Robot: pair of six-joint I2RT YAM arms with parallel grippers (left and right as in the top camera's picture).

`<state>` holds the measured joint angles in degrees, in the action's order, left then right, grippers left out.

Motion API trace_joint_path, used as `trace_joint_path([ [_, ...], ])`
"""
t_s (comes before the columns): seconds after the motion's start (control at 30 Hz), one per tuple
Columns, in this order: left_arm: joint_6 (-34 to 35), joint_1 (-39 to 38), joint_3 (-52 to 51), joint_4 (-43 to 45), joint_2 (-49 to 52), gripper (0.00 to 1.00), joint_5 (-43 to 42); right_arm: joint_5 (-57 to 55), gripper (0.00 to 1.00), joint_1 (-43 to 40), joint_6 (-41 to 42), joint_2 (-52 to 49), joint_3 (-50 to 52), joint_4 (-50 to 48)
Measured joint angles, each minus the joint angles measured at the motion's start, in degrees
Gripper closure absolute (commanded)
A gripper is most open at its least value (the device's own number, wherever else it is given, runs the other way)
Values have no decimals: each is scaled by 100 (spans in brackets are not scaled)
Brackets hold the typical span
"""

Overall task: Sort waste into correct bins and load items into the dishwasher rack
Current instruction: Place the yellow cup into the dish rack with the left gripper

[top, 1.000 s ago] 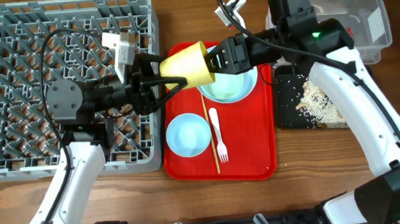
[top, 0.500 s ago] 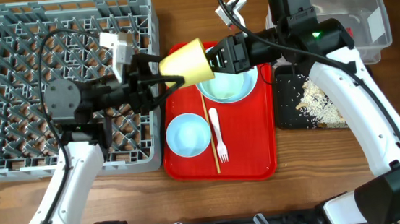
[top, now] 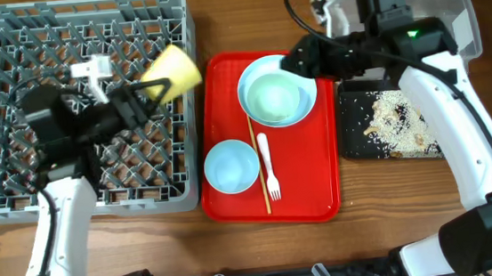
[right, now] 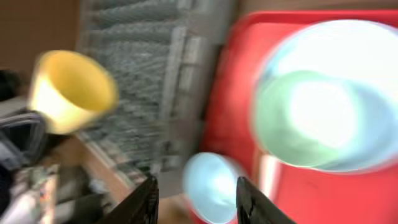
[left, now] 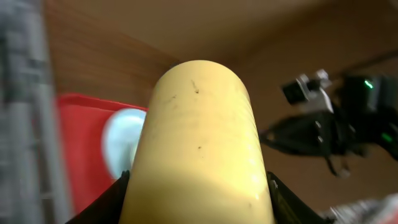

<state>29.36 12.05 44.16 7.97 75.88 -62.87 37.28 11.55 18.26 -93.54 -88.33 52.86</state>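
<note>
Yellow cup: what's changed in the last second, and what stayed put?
The left jaws carried the yellow cup leftward, from over the red tray to over the rack. The right jaws let go and drew back rightward. Bowls, fork and chopstick stayed put.

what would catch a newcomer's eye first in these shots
The yellow cup stands out most, clamped in the left gripper above the right side of the grey rack. Next is the red tray in the middle of the table, with a large bowl at its top and a small bowl lower left.
</note>
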Motion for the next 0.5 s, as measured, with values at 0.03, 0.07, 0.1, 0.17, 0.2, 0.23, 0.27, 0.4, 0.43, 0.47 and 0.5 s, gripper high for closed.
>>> trace_joint_path([
  [0.03,-50,109,0,-87,-2,96,116,-247,59,-31,-66,0,0,105],
  [0.07,-90,210,0,-155,-11,96,214,-481,59,-52,-144,0,0,221],
  [0.1,-129,317,0,-245,-37,96,291,-719,60,-74,-210,0,0,339],
  [0.17,-173,507,0,-433,-162,96,415,-1193,60,-118,-339,0,0,535],
  [0.2,-190,605,0,-544,-260,96,487,-1419,61,-146,-385,0,0,636],
  [0.23,-216,704,0,-686,-374,96,566,-1596,62,-173,-415,2,0,717],
  [0.27,-219,780,-2,-787,-483,96,627,-1762,62,-205,-450,2,0,778],
  [0.4,-243,1150,0,-1204,-1027,96,968,-2411,63,-428,-584,101,0,916],
  [0.43,-260,1198,0,-1303,-1106,96,1021,-2500,64,-501,-619,166,0,935],
  [0.47,-299,1274,11,-1528,-1211,96,1117,-2564,64,-557,-632,229,0,960],
  [0.5,-350,1320,15,-1753,-1276,96,1189,-2629,64,-660,-643,332,0,986],
])
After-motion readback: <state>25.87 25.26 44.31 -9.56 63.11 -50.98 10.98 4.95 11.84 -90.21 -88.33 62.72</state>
